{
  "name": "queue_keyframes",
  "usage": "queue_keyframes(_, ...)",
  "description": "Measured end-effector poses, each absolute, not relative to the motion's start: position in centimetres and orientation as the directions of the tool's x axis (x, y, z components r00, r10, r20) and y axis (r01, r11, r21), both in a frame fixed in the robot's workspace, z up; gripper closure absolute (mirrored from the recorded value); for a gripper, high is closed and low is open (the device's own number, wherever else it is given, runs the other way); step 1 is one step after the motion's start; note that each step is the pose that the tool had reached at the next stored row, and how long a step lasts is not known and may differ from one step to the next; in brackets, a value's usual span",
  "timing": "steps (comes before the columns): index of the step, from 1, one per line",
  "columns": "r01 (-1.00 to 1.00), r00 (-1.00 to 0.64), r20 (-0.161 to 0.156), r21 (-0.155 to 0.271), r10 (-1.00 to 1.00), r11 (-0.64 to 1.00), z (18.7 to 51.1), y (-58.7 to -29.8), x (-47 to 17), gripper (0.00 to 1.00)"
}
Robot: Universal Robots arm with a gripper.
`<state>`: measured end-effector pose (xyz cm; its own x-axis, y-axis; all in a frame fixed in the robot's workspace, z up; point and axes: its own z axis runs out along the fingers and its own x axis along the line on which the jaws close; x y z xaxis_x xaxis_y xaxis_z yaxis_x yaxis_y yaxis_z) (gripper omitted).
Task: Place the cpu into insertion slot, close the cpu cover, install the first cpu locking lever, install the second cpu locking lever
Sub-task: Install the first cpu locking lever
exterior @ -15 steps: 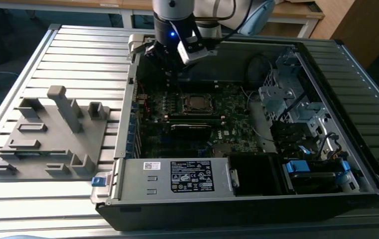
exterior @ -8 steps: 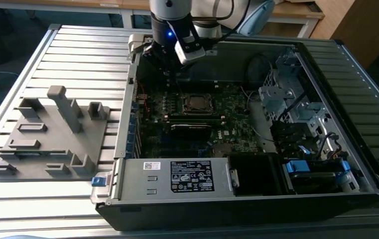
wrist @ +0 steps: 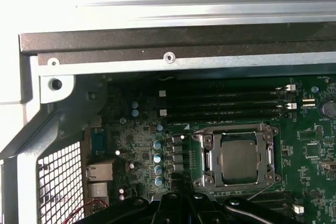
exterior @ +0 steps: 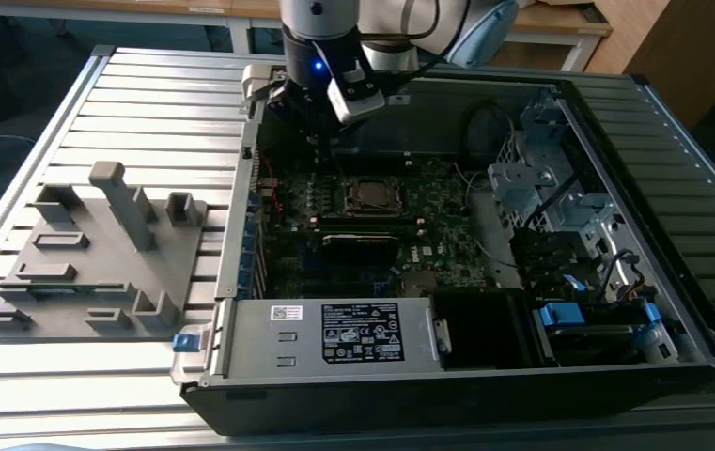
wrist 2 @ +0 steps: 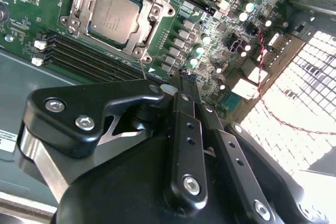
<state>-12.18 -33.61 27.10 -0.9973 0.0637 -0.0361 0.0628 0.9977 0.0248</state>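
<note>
The cpu (wrist 2: pixel 113 17) (wrist: pixel 239 158) lies flat in its socket on the green motherboard, its dull silver top showing. The shiny cpu cover (wrist 2: pixel 157 14) (wrist: pixel 236 129) lies down around it as a frame. A thin wire lever (wrist 2: pixel 143 69) (wrist: pixel 261 191) stands up at one corner of the socket. My gripper (wrist 2: pixel 184 81) (exterior: pixel 326 141) hovers over the board beside that corner, a little off the socket (exterior: pixel 370 194) toward the exterior view's left. Its black fingers (wrist 2: pixel 185 124) are pressed together and shut, with nothing seen between them.
The open computer case has a metal wall (wrist: pixel 173 59) close behind the gripper. Memory slots (wrist: pixel 226 98) run along the socket. A labelled power supply (exterior: pixel 345 334) and a drive cage (exterior: pixel 558 216) fill the case. A grey fixture plate (exterior: pixel 94 254) lies outside on the exterior view's left.
</note>
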Motion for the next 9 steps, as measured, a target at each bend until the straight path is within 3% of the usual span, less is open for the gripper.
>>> queue_keyframes(9,0.063,-0.997,-0.036,0.025,0.064,0.998,26.66,-33.6,-12.4,0.89)
